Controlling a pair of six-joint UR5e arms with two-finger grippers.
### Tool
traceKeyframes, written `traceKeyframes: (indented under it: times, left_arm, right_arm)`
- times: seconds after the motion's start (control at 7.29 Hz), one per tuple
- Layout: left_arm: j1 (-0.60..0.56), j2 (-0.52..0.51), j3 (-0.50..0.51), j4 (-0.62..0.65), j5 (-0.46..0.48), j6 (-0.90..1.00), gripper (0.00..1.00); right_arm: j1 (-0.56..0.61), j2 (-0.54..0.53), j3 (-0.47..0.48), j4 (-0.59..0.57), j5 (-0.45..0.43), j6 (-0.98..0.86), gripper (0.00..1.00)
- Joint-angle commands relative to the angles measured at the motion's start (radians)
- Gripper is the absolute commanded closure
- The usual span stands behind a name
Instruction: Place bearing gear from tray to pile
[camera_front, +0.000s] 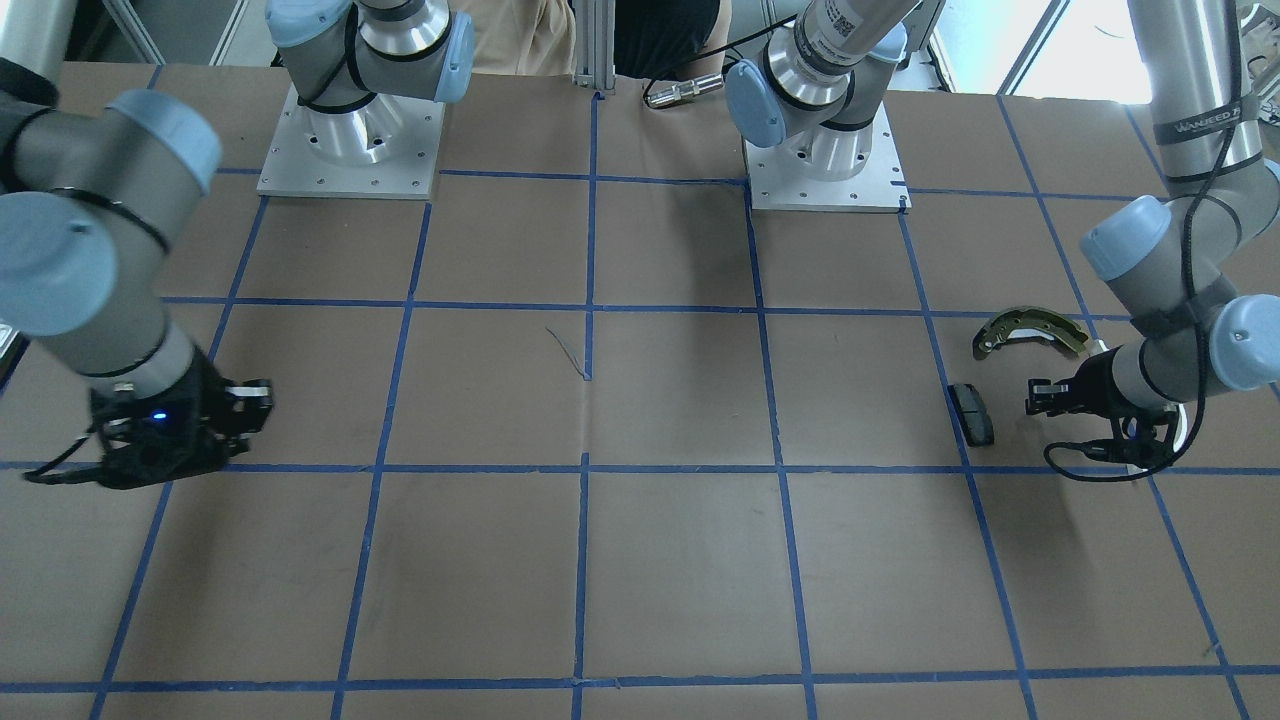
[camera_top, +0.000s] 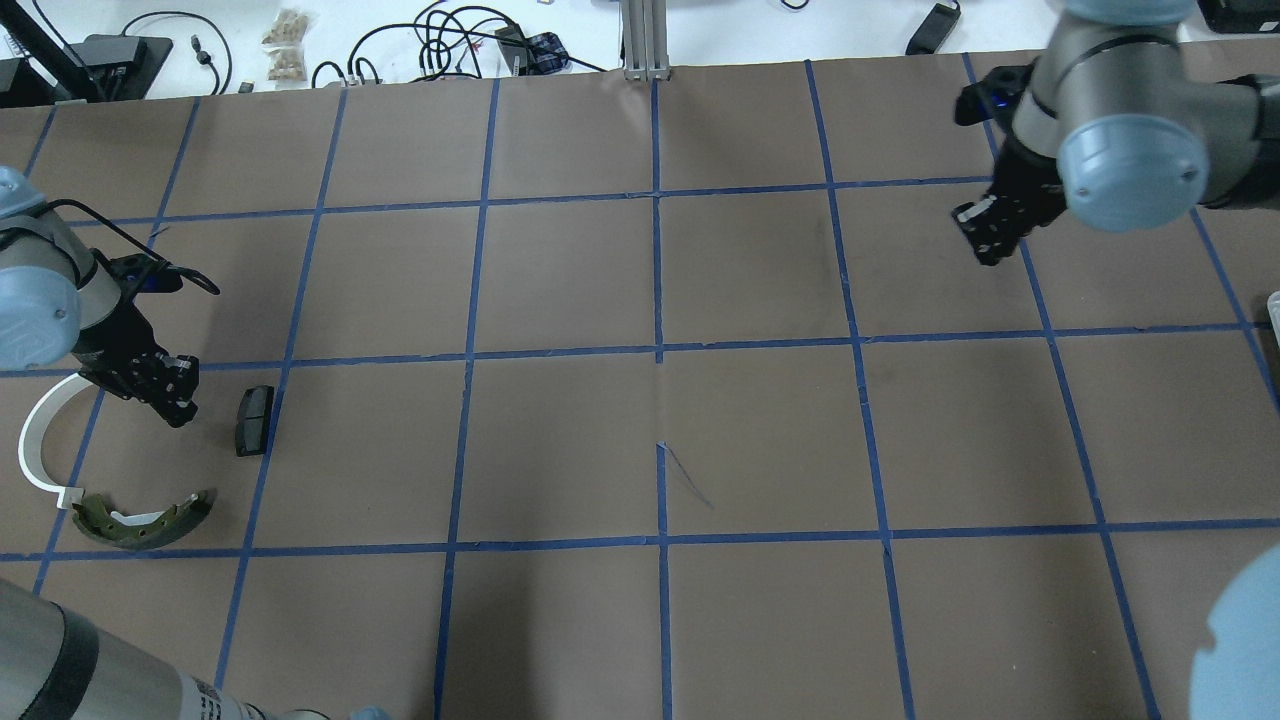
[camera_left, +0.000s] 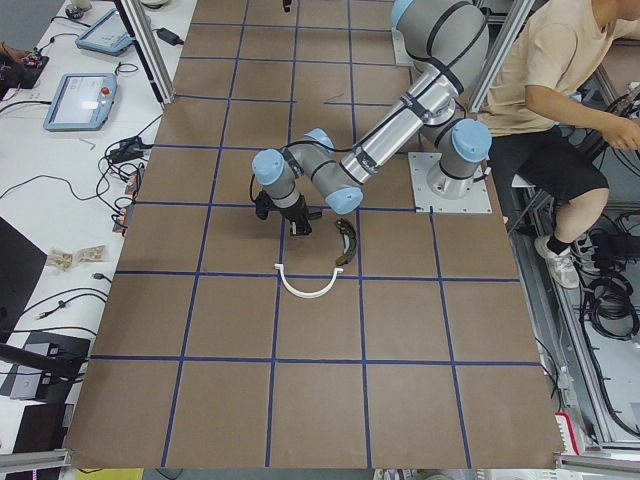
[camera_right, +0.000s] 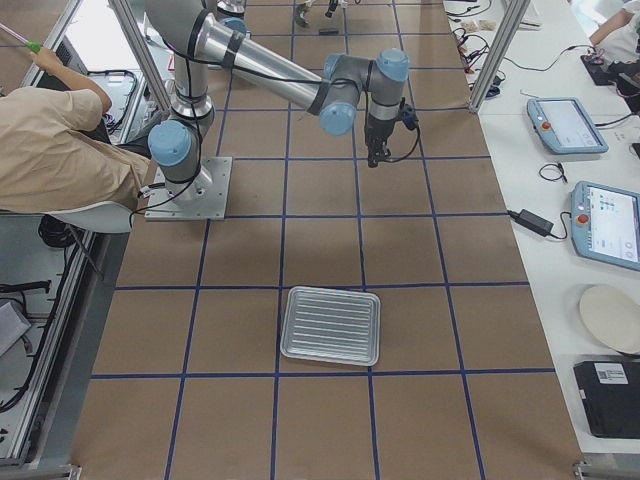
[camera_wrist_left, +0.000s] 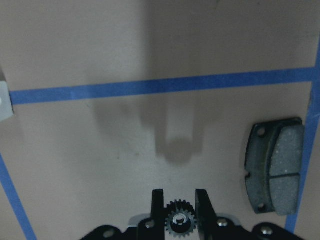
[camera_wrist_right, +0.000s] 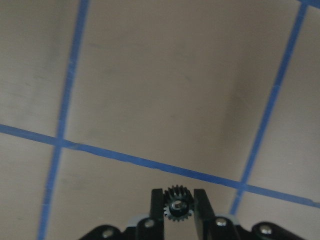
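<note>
Front-facing view: the left gripper (camera_front: 1040, 397) hangs low over the surface (camera_front: 680, 560). The black pad (camera_front: 971, 414) lies just past its fingertips and the brass-and-dark shoe (camera_front: 1030, 333) near its side. The right gripper (camera_front: 255, 400) is well apart, at the other end.

Overhead view: the white half-ring (camera_top: 35, 440) curves behind the left gripper, and the pad lies ahead of it.

Right side view: the ribbed silvery tray (camera_right: 330, 325) lies well apart from the right gripper.

Left wrist view: the left gripper's jaws stand narrow, clamped on the bearing gear (camera_wrist_left: 178, 218). It is small, dark and toothed, with a bright hub, and is held above the surface. The pad lies ahead and to the right.

Right wrist view: the right gripper is equally narrow, pinching a second gear (camera_wrist_right: 176, 205) of the same look, over blue tape lines.
</note>
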Motion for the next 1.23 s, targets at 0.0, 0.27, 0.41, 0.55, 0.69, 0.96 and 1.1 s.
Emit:
traceKeyframes:
  times: [0.0, 0.27, 0.41, 0.55, 0.69, 0.96, 1.1]
  left_arm:
    - [0.003, -0.001, -0.06, 0.057, -0.002, 0.003, 0.82]
    - [-0.009, 0.024, -0.047, 0.056, -0.002, -0.003, 0.0]
    - [-0.019, 0.024, -0.028, 0.056, -0.005, -0.006, 0.0]
    - [-0.031, 0.021, 0.019, 0.041, -0.007, -0.012, 0.0]
    - [-0.058, 0.04, 0.089, -0.066, -0.029, -0.017, 0.0]
    - [-0.138, 0.047, 0.235, -0.227, -0.037, -0.084, 0.0]
    - [-0.213, 0.05, 0.286, -0.276, -0.065, -0.165, 0.0]
  right_arm:
    - [0.281, -0.002, 0.014, 0.011, 0.036, 0.34, 1.0]
    - [0.462, 0.03, 0.014, -0.013, 0.105, 0.722, 1.0]
    - [0.525, 0.072, 0.014, -0.094, 0.122, 0.815, 1.0]
    - [0.552, 0.136, 0.014, -0.148, 0.125, 0.86, 1.0]
    - [0.555, 0.171, 0.016, -0.232, 0.128, 0.88, 1.0]
    - [0.554, 0.178, 0.046, -0.283, 0.131, 0.881, 0.83]
    - [0.554, 0.178, 0.051, -0.348, 0.127, 0.885, 0.04]
